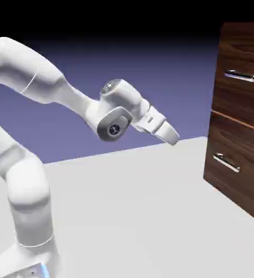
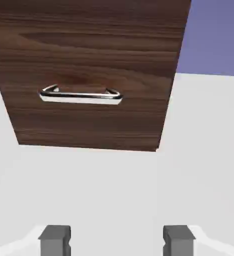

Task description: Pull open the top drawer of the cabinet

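Observation:
The cabinet [image 1: 243, 117] stands at the exterior view's right, dark wood grain with two stacked drawers. The top drawer [image 1: 243, 92] is flush with the cabinet, and its silver bar handle [image 1: 240, 76] sits near the top. My gripper [image 1: 173, 138] hangs in the air well to the left of the cabinet and points down toward its lower half. In the hand view the gripper [image 2: 117, 242] is open, with only table between the two grey fingertips [image 2: 55, 240]. That view shows the cabinet's [image 2: 89, 45] lower front with one silver handle [image 2: 81, 96], far from the fingers.
The lower drawer [image 1: 232, 168] has a like handle [image 1: 227, 163] and is shut. The cabinet's base [image 2: 89, 142] rests on the pale grey table [image 1: 134, 206]. My white arm [image 1: 48, 87] arches in from the left.

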